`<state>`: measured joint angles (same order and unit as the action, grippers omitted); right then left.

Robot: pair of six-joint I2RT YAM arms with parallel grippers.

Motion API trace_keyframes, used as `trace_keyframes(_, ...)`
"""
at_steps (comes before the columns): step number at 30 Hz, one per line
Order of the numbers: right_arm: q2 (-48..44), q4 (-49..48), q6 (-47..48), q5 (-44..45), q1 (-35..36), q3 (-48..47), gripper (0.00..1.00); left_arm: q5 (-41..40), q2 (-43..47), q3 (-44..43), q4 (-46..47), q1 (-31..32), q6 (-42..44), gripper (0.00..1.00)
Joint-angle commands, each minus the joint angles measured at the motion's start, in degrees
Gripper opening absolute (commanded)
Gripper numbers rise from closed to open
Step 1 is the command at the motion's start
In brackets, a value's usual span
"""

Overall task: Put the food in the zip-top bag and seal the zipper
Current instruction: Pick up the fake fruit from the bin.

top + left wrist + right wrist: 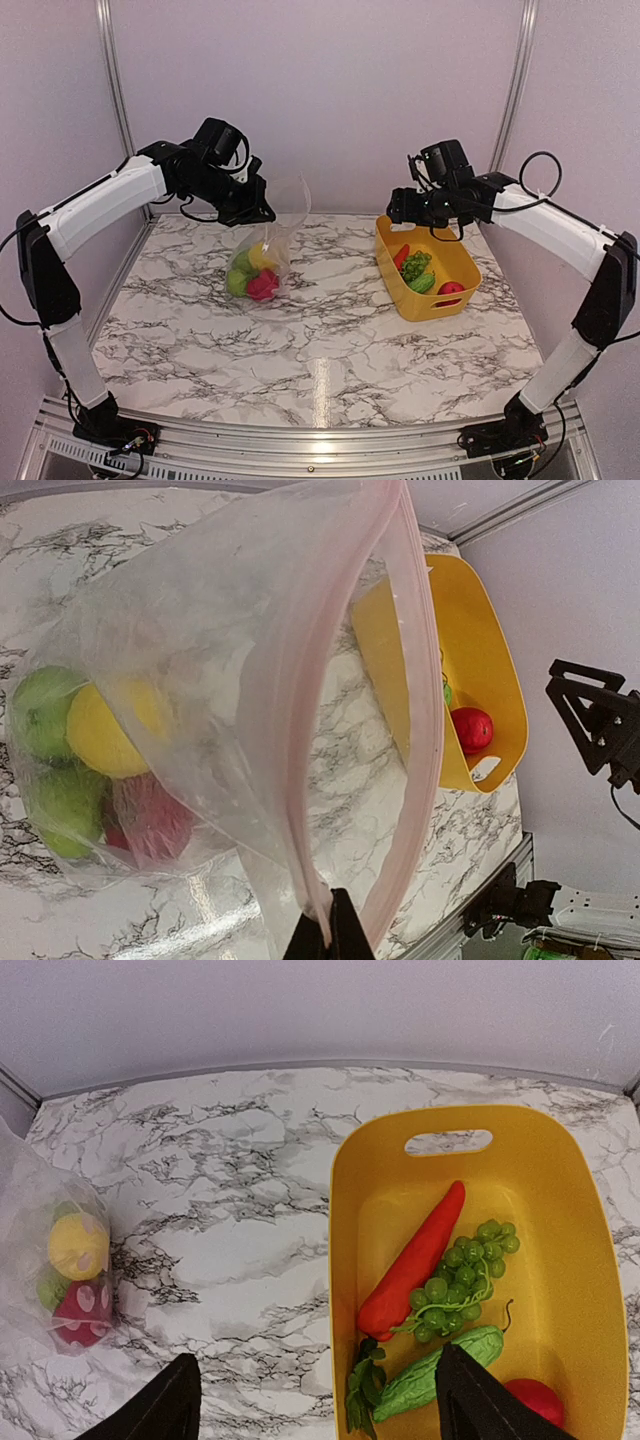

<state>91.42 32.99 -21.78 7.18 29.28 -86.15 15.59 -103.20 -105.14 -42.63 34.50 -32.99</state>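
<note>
Zip-top bag (pixel 200 610): thin, clear plastic film, crinkled and faintly sheened, its zipper (pixel 428 720) a smoother, stiffer strip of pale pink plastic. The food (pixel 255 272) inside the bag and the long red-orange piece (pixel 415 1260), grapes (pixel 455 1285) and cucumber (pixel 410 1395) are moulded plastic, mostly glossy, with the cucumber's skin bumpy. Basket (pixel 570 1240): smooth yellow plastic with a satin finish; tabletop (pixel 330 340): smooth, marble-patterned and polished enough to carry a glare streak; frame rail (pixel 108 70): dull silver metal.
</note>
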Motion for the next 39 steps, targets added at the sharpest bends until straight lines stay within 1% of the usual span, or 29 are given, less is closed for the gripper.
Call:
trace_keyframes(1, -1.0, 5.1, 0.2, 3.0, -1.3, 2.3, 0.77, 0.9, -0.4, 1.1, 1.2, 0.0, 0.2, 0.00)
trace_keyframes(5, -0.5, 9.3, 0.5, 3.5, -2.3, 3.5, 0.76, 0.8, -0.1, 1.6, 1.4, 0.0, 0.2, 0.00)
trace_keyframes(16, -0.7, 13.4, 2.9, 1.3, -6.2, 8.7, 0.76, 1.4, 0.0, 3.3, 1.8, 0.0, 0.1, 0.00)
trace_keyframes(22, 0.7, 17.7, 6.3, 6.3, -6.4, 8.3, 0.78, 2.2, -0.9, 2.8, 2.1, 0.0, -0.5, 0.00)
trace_keyframes(26, 3.3, 21.2, 7.8, 8.3, -6.5, 8.4, 0.83, 2.4, -1.0, 2.6, 2.3, 0.0, -0.8, 0.00)
trace_keyframes(30, 4.7, 21.7, 8.3, 8.4, -7.4, 9.6, 0.85, 2.5, -1.0, 2.6, 2.3, 0.0, -1.0, 0.00)
trace_keyframes(39, 7.4, 21.4, 10.0, 6.9, -12.3, 8.5, 0.86, 2.3, 0.1, 3.4, 2.3, 0.0, -1.4, 0.00)
